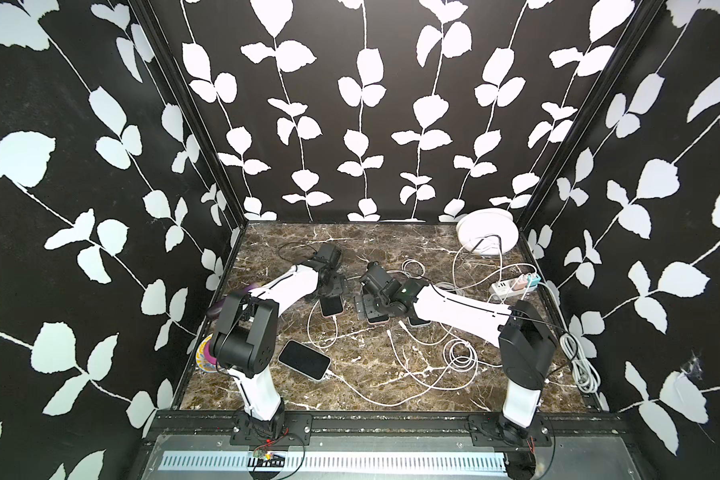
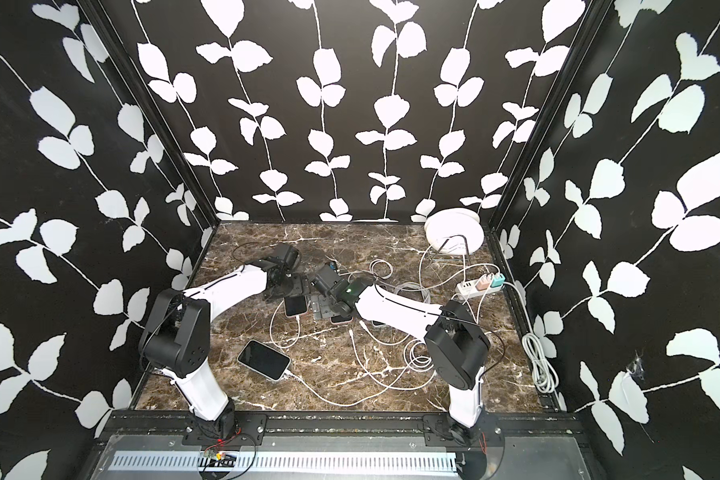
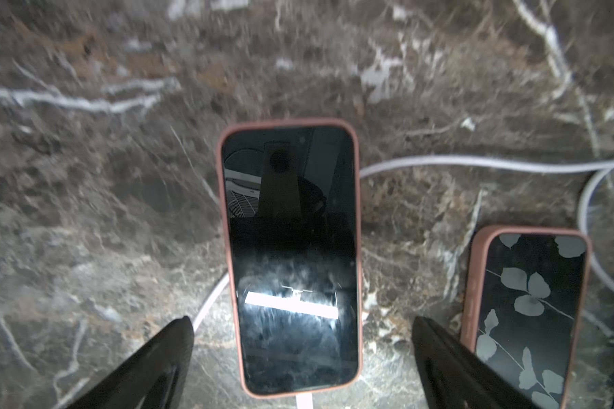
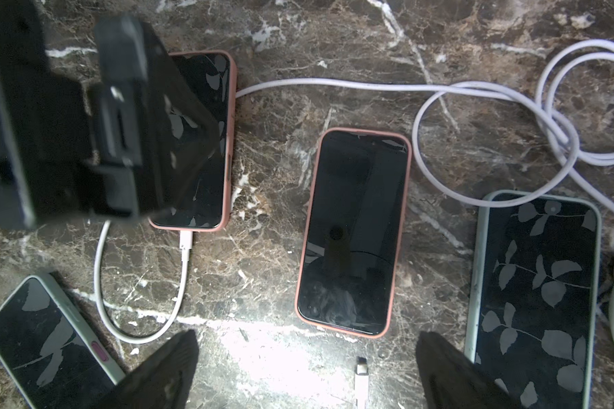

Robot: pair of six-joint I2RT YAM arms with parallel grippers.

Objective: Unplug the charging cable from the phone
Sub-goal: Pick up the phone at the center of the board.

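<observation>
**Pincers wide, plug seated in pink phone**

Left pincer [image 3: 302, 318]: gaping fully, fingers [image 3: 149, 364] on either side of the pink-cased phone [image 3: 291, 255], clear of its edges, holding nothing. Right pincer [image 4: 305, 334]: equally wide and empty, over bare bench [image 4: 263, 283] near a loose plug [image 4: 361, 371].

Phone lies flat, screen up, mid-bench. White charging cable [image 4: 97, 283] is seated by its connector [image 4: 185, 244] in the end nearer the robot. A second pink phone [image 4: 351, 230] lies just beside it with no cable in it.

Handling, as judged:
- **Phone:** rigid slab of fair weight. Matte case probably grippy; glass face smooth and breakable. Pinch across the case's long edges.
- **Bench:** looks polished, so an unheld phone would likely slide with the pull.
- **Cable:** limp, gives no purchase.
- **Connector:** housing is short, stiff and small. Grip there and draw straight out along the phone's length, never by the cord.

Writing: none legible. Screens are dark, showing only reflections. Power strip [image 1: 514, 286] too small to read.
</observation>
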